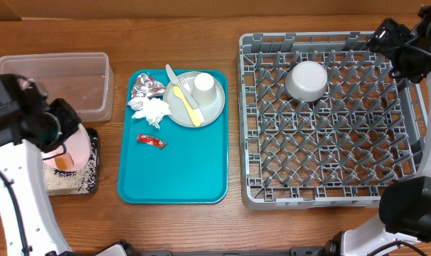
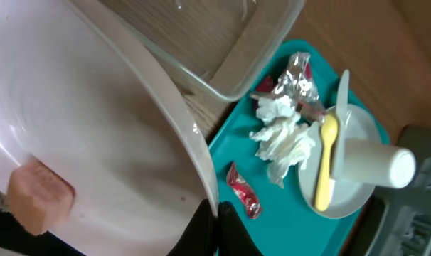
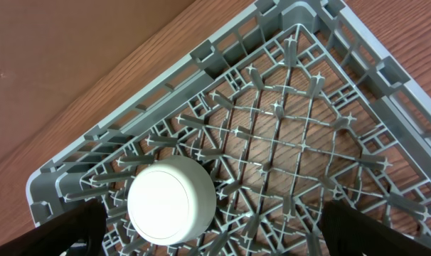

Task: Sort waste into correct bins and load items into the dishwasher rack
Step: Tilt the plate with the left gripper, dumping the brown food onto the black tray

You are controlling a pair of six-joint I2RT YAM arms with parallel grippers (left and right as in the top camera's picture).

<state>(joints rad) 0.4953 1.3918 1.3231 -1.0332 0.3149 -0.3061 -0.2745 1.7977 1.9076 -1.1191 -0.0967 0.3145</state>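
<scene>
My left gripper is shut on the rim of the pale pink plate, which is tilted over the black tray. The orange cube lies on the plate and rice grains lie in the tray. On the teal tray are the foil ball, the napkin, the red packet and the grey-green plate. That plate bears the yellow spoon, pale cutlery and the white cup. The white bowl sits upside down in the dishwasher rack. My right gripper is open and empty above the rack, beside the bowl.
The clear tub stands behind the black tray at the far left. The teal tray lies between the bins and the rack. My right arm hangs over the rack's far right corner. My left arm covers part of the black tray.
</scene>
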